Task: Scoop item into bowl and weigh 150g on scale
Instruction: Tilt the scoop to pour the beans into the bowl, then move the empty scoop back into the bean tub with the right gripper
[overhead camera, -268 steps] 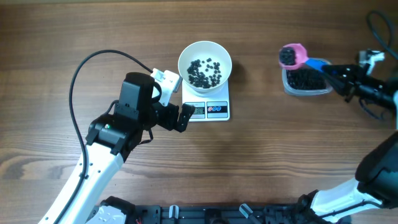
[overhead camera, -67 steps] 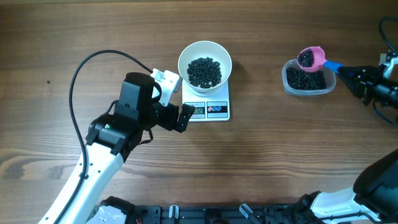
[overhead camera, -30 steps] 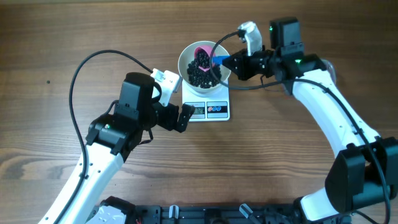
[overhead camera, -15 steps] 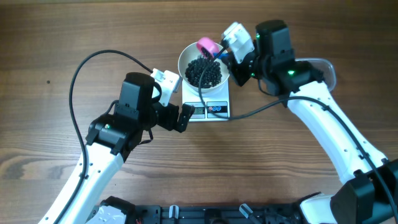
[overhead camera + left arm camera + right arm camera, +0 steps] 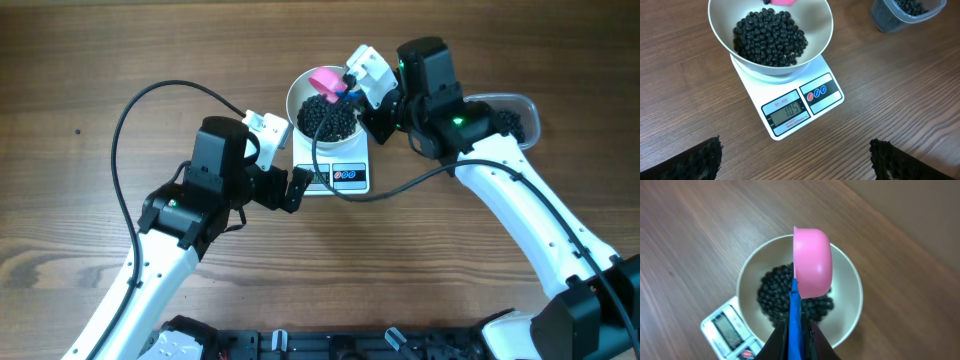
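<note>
The white bowl (image 5: 294,104) stands on the scale (image 5: 340,178) and holds a heap of black beans (image 5: 328,118). My right gripper (image 5: 353,90) is shut on the blue handle (image 5: 795,314) of a pink scoop (image 5: 324,79). The scoop hangs over the bowl's far rim, tipped on its side. In the right wrist view the scoop (image 5: 813,266) shows its outside, so its contents are hidden. My left gripper (image 5: 797,170) is open over bare table just in front of the scale (image 5: 805,105). The display (image 5: 787,110) reads 105.
A clear plastic container (image 5: 508,113) with more beans sits right of the scale, partly under my right arm. It also shows in the left wrist view as the container (image 5: 907,12) at the top right. A black cable (image 5: 140,110) loops behind my left arm.
My right gripper has drawn the scoop from above the beans back to the bowl's far rim and turned it further onto its side. The left arm has not moved.
</note>
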You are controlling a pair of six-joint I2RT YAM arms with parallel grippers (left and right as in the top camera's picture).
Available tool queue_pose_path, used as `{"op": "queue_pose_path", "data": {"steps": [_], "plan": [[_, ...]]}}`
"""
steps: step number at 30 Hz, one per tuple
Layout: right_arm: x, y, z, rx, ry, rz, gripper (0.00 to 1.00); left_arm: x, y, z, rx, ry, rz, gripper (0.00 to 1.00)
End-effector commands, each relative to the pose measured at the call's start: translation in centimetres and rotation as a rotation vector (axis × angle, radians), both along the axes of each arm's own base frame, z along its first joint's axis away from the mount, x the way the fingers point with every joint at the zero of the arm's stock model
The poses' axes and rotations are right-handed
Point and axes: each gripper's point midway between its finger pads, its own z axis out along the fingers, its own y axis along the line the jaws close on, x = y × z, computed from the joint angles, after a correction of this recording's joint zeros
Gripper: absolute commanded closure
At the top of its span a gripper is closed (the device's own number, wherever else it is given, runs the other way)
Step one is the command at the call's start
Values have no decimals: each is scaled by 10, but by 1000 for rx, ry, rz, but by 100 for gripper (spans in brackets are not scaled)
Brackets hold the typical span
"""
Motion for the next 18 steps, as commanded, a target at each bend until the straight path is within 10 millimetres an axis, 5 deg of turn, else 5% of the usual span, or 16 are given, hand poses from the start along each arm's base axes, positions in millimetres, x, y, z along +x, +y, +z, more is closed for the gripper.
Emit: {"op": "queue_pose_path", "data": {"steps": [1,3,6,8,11,14,18], "plan": [[-3,-1,12,209,173,-200,96,3,-1,5,10,-24,-14,0],[2,-20,25,247,167,-264,96,3,-1,5,10,-24,-14,0],[2,-40,74,446,148,-229,96,3,-1,5,10,-24,-14,0],[12,-82,89,523,146,-328,96,3,-1,5,10,-23,-14,0],[27,-180,77,504,128,-561,96,3,-1,5,10,-24,-14,0],[7,-268,56,444,151,-706,96,3,-1,5,10,-24,-14,0],[-17,-310,21,93,124,-665,96,3,-1,5,10,-24,-14,0]]}}
